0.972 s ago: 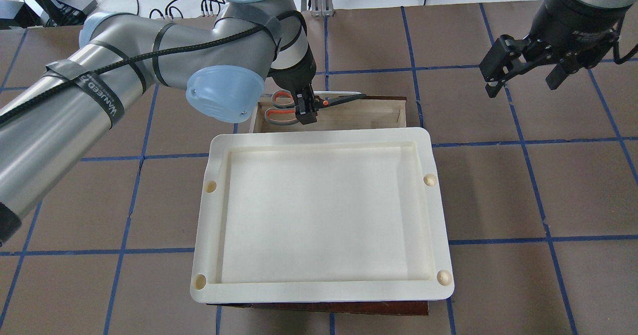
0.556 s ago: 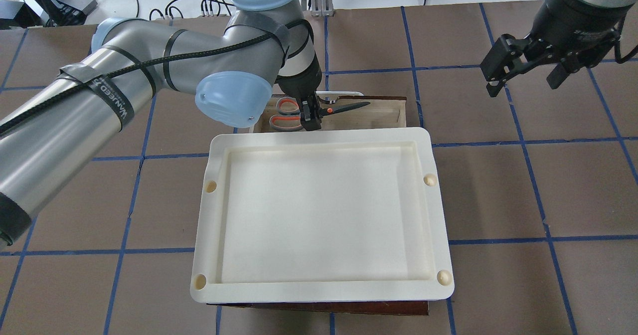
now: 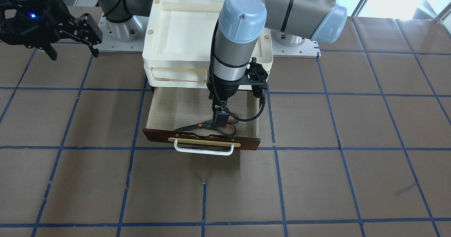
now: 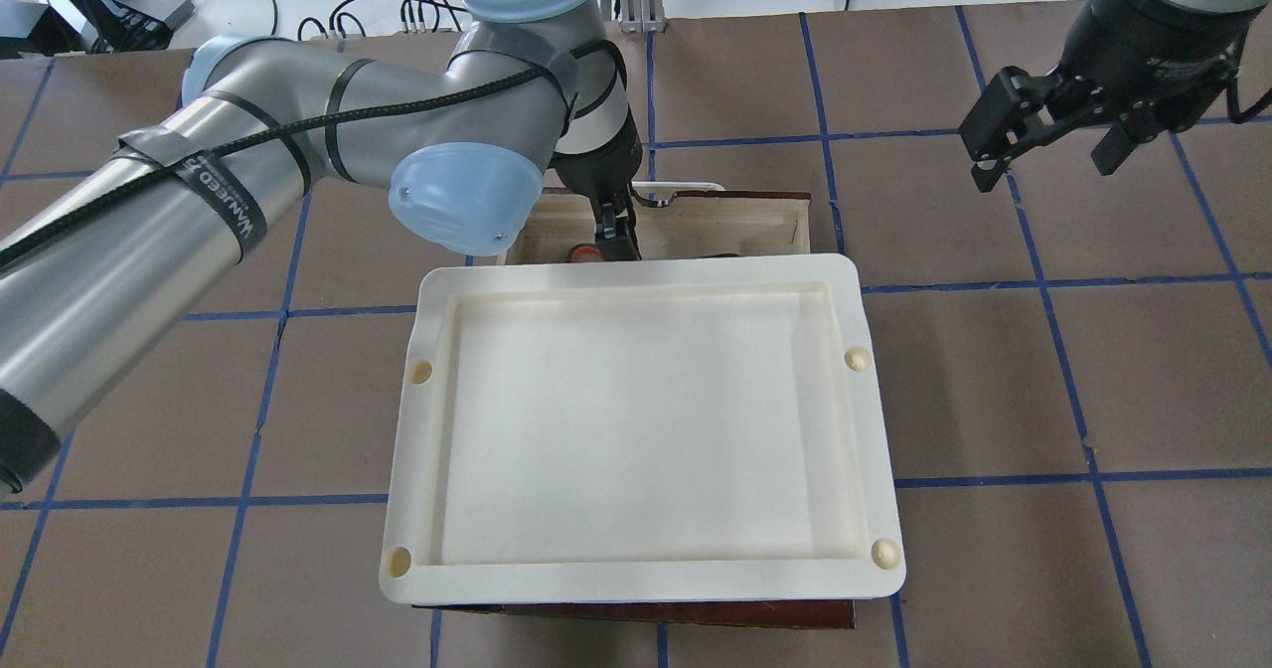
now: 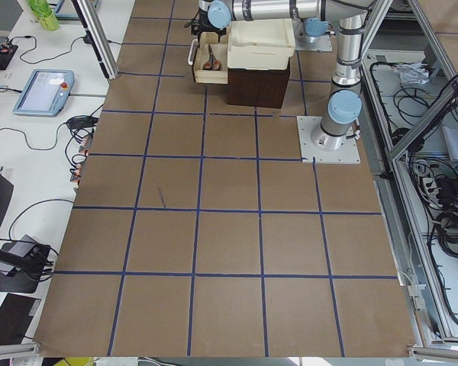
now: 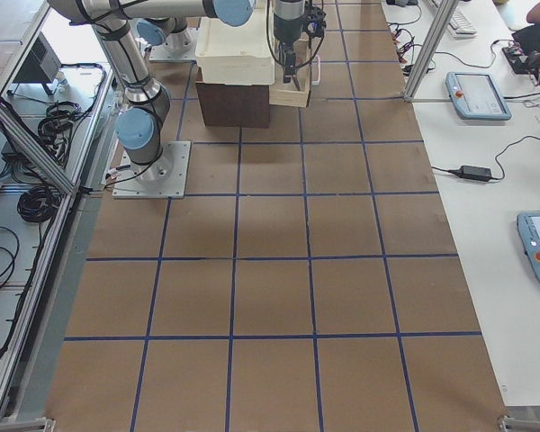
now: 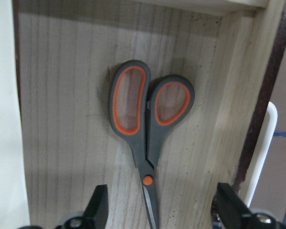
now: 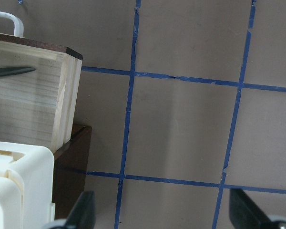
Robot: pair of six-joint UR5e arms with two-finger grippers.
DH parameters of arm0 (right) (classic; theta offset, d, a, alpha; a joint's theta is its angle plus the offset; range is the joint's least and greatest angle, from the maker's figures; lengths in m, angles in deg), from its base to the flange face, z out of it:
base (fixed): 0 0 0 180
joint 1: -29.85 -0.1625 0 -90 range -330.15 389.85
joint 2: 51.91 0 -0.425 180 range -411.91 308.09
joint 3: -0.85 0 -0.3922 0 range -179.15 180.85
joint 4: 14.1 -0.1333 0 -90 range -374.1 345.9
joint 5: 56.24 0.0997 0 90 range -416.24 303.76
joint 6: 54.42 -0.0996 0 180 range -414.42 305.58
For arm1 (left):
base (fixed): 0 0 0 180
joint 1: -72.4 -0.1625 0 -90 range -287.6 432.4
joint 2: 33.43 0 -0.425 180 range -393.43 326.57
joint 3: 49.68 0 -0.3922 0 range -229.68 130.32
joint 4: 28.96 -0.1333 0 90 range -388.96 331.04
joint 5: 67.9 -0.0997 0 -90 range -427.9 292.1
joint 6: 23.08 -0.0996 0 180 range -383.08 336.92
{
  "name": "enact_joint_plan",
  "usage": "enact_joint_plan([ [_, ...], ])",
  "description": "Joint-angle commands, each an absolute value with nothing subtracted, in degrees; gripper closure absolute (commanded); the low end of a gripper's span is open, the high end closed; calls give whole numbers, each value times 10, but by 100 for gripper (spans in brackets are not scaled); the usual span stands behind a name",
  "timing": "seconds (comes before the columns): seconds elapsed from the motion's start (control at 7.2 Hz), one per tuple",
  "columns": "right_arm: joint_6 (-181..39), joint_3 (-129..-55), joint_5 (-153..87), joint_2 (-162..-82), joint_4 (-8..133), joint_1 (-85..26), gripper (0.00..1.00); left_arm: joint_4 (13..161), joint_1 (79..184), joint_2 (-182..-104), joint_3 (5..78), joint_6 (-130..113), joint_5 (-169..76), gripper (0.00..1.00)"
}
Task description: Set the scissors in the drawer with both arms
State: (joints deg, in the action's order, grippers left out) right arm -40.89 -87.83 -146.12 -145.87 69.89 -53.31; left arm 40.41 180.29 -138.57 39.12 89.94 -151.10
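Observation:
The scissors (image 7: 148, 129), grey handles lined orange, lie flat on the pale floor of the open drawer (image 7: 62, 119). My left gripper (image 7: 162, 210) is open just above them, one finger on each side of the blades, not touching. In the front-facing view the left gripper (image 3: 221, 120) is down inside the drawer (image 3: 201, 142), over the scissors (image 3: 202, 125) near the front panel. In the overhead view the left gripper (image 4: 616, 239) dips behind the tray rim and the scissors are almost hidden. My right gripper (image 4: 1048, 156) is open and empty, raised off to the drawer's right.
Stacked cream trays (image 4: 636, 275) sit on the dark cabinet and overhang the back of the drawer. The white bar handle (image 3: 204, 151) sticks out at the drawer's front. Brown mat with blue tape lines (image 8: 190, 124) surrounds the cabinet.
My left gripper has let go of the scissors in the drawer, and now stands open over them. The right gripper has barely moved.

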Motion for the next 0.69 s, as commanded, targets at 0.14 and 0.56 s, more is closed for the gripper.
enact_joint_plan([
  [0.14, -409, -877, -1461, -1459, 701, -532, 0, 494, 1686, -1303, 388, 704, -1511, 6],
  [0.56, -417, -871, -1454, -1462, 704, -536, 0, 628, 1568, -1220, 387, 337, -1522, 6],
])
